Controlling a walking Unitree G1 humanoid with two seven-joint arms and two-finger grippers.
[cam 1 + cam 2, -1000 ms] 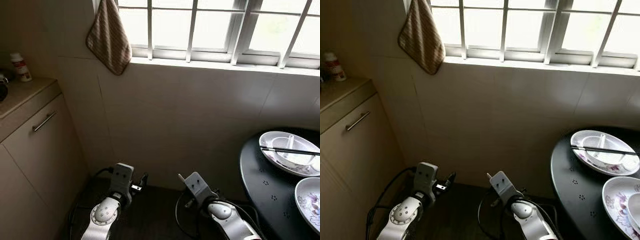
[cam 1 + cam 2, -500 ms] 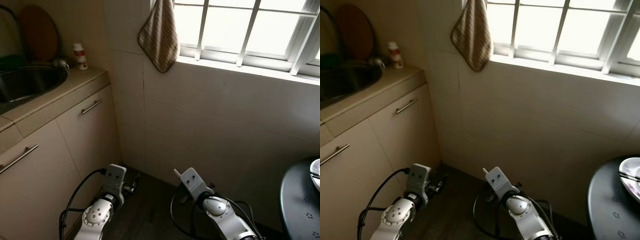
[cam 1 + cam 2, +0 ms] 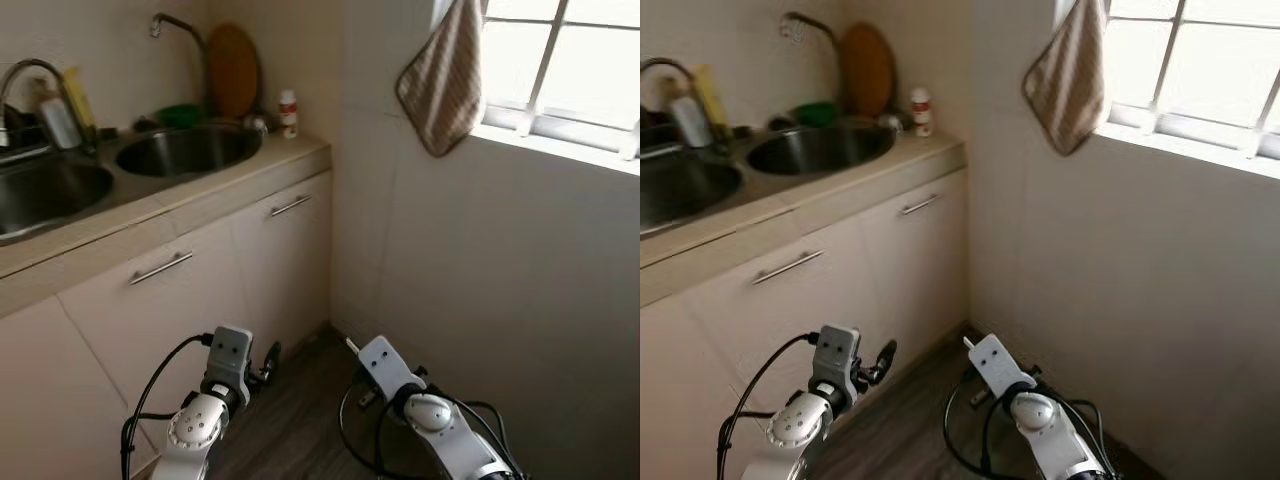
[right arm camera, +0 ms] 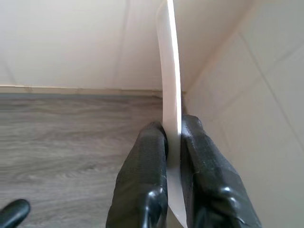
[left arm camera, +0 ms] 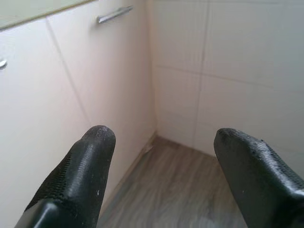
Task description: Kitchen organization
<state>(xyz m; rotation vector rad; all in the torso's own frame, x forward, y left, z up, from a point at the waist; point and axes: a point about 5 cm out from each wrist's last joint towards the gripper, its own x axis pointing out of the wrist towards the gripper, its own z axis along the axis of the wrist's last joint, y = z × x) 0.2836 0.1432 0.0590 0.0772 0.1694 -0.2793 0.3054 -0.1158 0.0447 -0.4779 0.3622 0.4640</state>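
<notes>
**Kitchen corner, right end effector pinching a thin white piece, left empty**

Both arms hang low in front of the robot, above a grey wood-look floor (image 3: 290, 420).

Left end effector (image 5: 161, 142): fingers spread wide, nothing between them. It points at the floor corner where the cabinet (image 3: 190, 300) meets the tiled wall (image 3: 480, 280). In the head view it sits just beside the cabinet front, near the floor.

Right end effector (image 4: 173, 137): fingers clamped narrow on a thin white flat piece (image 4: 170, 80), held edge-on and sticking out past the fingertips. What the piece is can't be told. In the head view a small white tip shows at the top of the right wrist housing (image 3: 385, 365). It is well apart from the desk.

Desk (image 3: 230, 180) runs along the robot's left, beige, with two steel sink bowls (image 3: 190, 148) set in it. A tap (image 3: 175, 25) rises behind the far bowl, and another curved tap (image 3: 45, 75) stands by the near one. At the back: a brown round board (image 3: 233, 70) leaning on the wall, a green item (image 3: 180, 115), and a small white bottle with red label (image 3: 288, 112) at the desk's far end. Cabinet doors carry bar handles (image 3: 160, 267).

A striped brown cloth (image 3: 445, 85) hangs by the barred window (image 3: 570, 70), ahead and to the right.
</notes>
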